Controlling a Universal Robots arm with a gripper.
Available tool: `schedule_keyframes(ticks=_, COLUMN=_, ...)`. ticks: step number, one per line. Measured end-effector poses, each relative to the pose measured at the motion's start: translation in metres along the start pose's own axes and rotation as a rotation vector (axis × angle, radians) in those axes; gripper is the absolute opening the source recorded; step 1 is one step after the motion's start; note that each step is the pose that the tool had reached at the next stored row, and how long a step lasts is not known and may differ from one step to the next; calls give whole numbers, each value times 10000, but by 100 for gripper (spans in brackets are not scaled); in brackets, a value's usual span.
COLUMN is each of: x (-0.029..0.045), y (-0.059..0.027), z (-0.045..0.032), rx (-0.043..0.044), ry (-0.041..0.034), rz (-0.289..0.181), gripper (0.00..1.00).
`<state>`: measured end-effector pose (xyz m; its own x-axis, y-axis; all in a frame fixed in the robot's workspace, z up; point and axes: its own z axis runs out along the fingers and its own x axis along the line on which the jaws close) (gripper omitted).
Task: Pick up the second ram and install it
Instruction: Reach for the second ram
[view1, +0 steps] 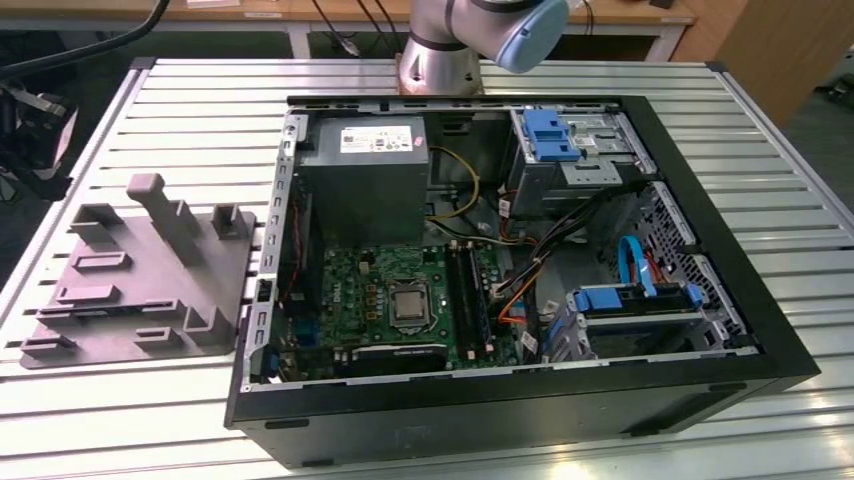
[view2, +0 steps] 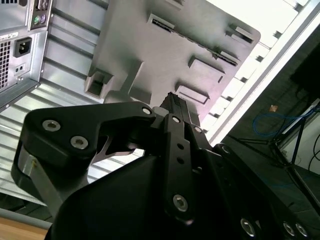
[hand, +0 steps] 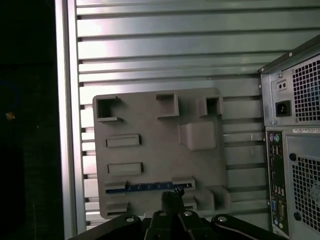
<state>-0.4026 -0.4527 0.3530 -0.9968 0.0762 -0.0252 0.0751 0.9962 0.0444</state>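
The pincer (hand: 172, 196) hangs over a grey tray (hand: 150, 150). Its two fingers are pressed together and hold nothing. In the second wrist view the closed tips (view2: 172, 102) point down at the same tray (view2: 150, 45).

The second ram (hand: 145, 187) is a thin blue strip. It sits on its edge in a long slot near one side of the tray. The pincer tips are well above it.

In the exterior view the tray (view1: 134, 290) lies on the metal desk (view1: 200, 100) at nine o'clock from the open computer (view1: 507, 415). The arm (view1: 461, 45) stands at twelve o'clock from the computer. The green board (view1: 360, 290) lies inside.
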Motion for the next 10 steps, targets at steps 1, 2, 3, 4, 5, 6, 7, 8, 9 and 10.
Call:
schedule_keyframes(ticks=1, x=8, y=-11, z=13, rx=0, ry=0, rz=0, gripper=10)
schedule_keyframes(ticks=2, x=17, y=-22, z=27, rx=0, ry=1, rz=0, gripper=10)
schedule_keyframes(ticks=3, x=24, y=-33, z=40, rx=0, ry=0, rz=0, gripper=10)
schedule_keyframes(ticks=4, x=32, y=-45, z=52, rx=0, ry=0, rz=0, gripper=10)
schedule_keyframes(ticks=5, x=39, y=-57, z=63, rx=0, ry=1, rz=-1, gripper=10)
schedule_keyframes(ticks=6, x=46, y=-69, z=75, rx=0, ry=0, rz=0, gripper=10)
schedule_keyframes(ticks=7, x=52, y=-82, z=88, rx=0, ry=0, rz=-1, gripper=10)
schedule_keyframes(ticks=8, x=57, y=-94, z=101, rx=0, ry=1, rz=0, gripper=10)
schedule_keyframes(ticks=9, x=60, y=-108, z=115, rx=0, ry=1, rz=0, gripper=10)
schedule_keyframes(ticks=10, x=62, y=-121, z=128, rx=1, ry=2, rz=0, gripper=10)
